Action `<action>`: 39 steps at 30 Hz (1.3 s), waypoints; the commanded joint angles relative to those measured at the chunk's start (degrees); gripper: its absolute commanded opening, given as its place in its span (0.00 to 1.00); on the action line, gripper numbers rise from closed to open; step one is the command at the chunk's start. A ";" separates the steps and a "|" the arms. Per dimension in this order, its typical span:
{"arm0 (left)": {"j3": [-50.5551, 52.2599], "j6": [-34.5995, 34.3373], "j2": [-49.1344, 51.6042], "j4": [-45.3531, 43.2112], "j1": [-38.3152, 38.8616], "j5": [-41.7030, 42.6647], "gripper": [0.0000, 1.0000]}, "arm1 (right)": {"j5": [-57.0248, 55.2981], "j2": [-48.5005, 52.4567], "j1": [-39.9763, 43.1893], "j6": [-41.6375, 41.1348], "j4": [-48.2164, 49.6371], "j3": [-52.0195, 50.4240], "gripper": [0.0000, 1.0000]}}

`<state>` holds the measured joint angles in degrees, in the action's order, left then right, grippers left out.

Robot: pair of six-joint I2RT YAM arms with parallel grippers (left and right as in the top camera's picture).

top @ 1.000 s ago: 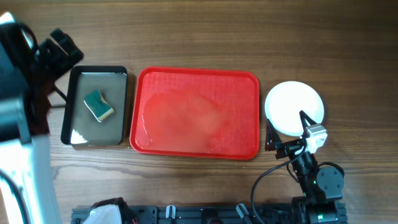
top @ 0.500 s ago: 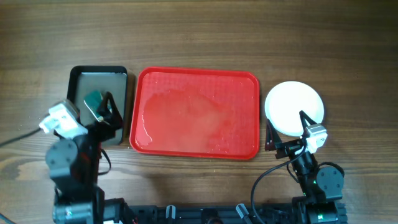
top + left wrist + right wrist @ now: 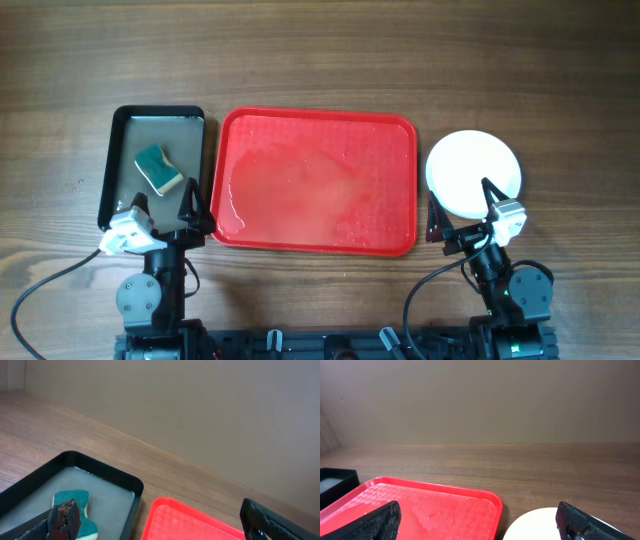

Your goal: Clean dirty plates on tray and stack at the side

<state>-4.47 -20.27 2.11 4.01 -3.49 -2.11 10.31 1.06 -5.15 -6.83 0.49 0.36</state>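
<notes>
You are looking at a wide band of bare desk [image 3: 320, 50] lying beyond the far rim of the red tray [image 3: 315, 180]. A narrower strip is running along its near rim, where both arms are sitting. The tray's bed is glistening wet (droplets are showing in the right wrist view). Just off its left rim, a black tray [image 3: 112, 170] is lying parallel, separated by a thin gap, and is holding a green sponge [image 3: 158, 168] in a pale film of liquid. Off the red tray's right rim, clear of it, the plates [image 3: 473, 170] are resting on the desk. Only a white top face is showing, so you cannot tell how many are lying beneath.

The left fingers [image 3: 190, 207] are spreading fully apart by the red tray's near-left corner, flanking the black tray's near edge and gripping nothing. The right fingers [image 3: 432, 218] are likewise gaping wide off the near-right corner, framing the near edge of the plates and grasping nothing. They are not touching that edge.
</notes>
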 commanded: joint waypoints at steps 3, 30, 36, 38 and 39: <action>4.15 0.35 -1.95 -2.45 0.35 0.15 1.00 | 0.70 -0.26 0.35 -0.81 0.33 -0.07 1.00; 4.13 0.52 -1.95 0.09 0.44 1.42 1.00 | 0.70 -0.26 0.35 -0.81 0.33 -0.07 1.00; 4.13 0.52 -1.95 0.09 0.44 1.42 1.00 | 0.70 -0.26 0.35 -0.81 0.31 -0.07 1.00; 4.13 0.52 -1.95 0.09 0.44 1.42 1.00 | 0.70 -0.26 0.35 -0.81 0.33 -0.07 1.00; 4.15 0.52 -1.95 0.09 0.44 1.42 1.00 | 0.70 -0.26 0.35 -0.83 0.33 -0.07 1.00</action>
<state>-0.69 -20.25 0.80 4.27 -3.38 -1.58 10.31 1.06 -5.15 -6.83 0.47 0.36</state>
